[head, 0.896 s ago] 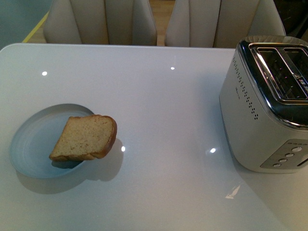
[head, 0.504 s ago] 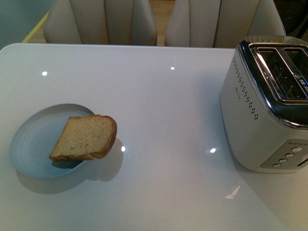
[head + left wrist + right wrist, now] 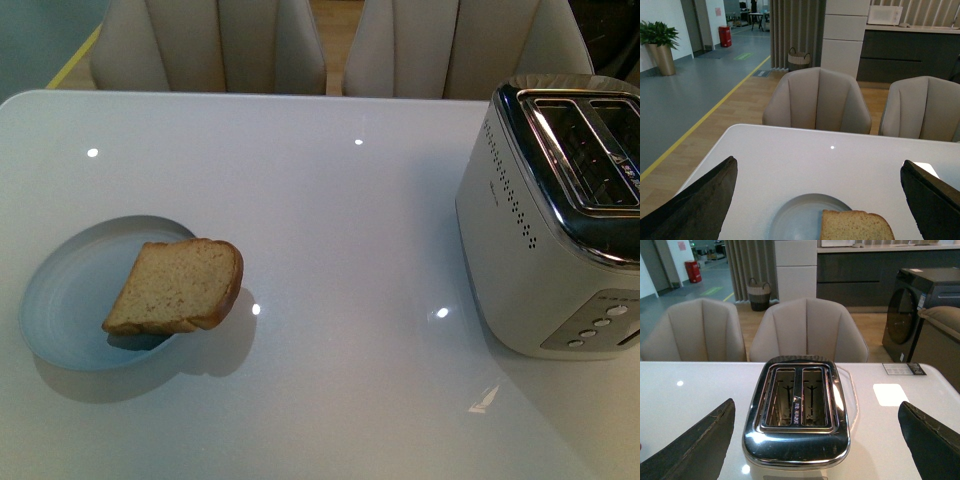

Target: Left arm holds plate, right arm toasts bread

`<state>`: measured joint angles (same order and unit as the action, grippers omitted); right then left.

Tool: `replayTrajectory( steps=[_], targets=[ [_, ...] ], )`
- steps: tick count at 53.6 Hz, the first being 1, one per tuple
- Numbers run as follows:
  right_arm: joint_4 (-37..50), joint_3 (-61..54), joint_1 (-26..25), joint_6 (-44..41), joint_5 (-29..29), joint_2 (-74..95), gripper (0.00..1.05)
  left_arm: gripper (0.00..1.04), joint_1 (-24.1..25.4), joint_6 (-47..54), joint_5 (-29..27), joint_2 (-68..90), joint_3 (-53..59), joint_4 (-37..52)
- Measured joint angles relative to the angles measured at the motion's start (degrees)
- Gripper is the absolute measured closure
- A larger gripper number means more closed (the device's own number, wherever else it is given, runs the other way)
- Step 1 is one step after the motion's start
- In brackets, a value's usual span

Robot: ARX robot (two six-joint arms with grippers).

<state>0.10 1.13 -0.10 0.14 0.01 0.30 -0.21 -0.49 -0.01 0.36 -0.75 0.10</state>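
Note:
A pale blue-grey plate [image 3: 65, 300] lies on the left of the white table [image 3: 340, 220]. A slice of brown bread [image 3: 178, 286] rests on its right side and overhangs the rim. Neither arm shows in the front view. In the left wrist view the left gripper [image 3: 822, 200] is open, its black jaws wide apart on either side of the plate [image 3: 795, 220] and bread [image 3: 855, 227], above and short of them. In the right wrist view the right gripper [image 3: 817, 437] is open and empty, above a silver toaster [image 3: 797, 410] with two empty slots.
The toaster [image 3: 555, 220] stands on the right part of the table, buttons on its near end. Two beige chairs [image 3: 210, 45] stand behind the far edge. A white light reflection lies on the table right of the toaster.

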Motion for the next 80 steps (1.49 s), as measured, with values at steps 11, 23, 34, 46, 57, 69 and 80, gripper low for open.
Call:
replayTrajectory(
  steps=[11, 23, 34, 46, 57, 69, 80],
  targets=[
    [0.0, 0.0, 0.0, 0.0, 0.0, 0.0, 0.09, 0.07, -0.7, -13.1, -7.9, 13.2, -9.2, -22.6],
    [0.0, 0.0, 0.0, 0.0, 0.0, 0.0, 0.09, 0.07, 1.6, -20.2, -5.2, 17.6, -10.8, -25.8],
    [0.0, 0.0, 0.0, 0.0, 0.0, 0.0, 0.09, 0.07, 11.6, -15.5, 4.5, 37.5, -10.8, -4.7],
    [0.0, 0.0, 0.0, 0.0, 0.0, 0.0, 0.09, 0.07, 18.2, -6.5, 7.6, 78.4, -14.3, 25.4],
    [0.0, 0.0, 0.0, 0.0, 0.0, 0.0, 0.09, 0.07, 18.3, -3.5, 8.3, 97.7, -18.4, 33.4],
    [0.0, 0.0, 0.0, 0.0, 0.0, 0.0, 0.09, 0.07, 16.6, -3.0, 9.5, 109.1, -21.8, 37.0],
    [0.0, 0.0, 0.0, 0.0, 0.0, 0.0, 0.09, 0.07, 14.5, -2.3, 8.9, 121.2, -27.3, 40.0]
  ],
)
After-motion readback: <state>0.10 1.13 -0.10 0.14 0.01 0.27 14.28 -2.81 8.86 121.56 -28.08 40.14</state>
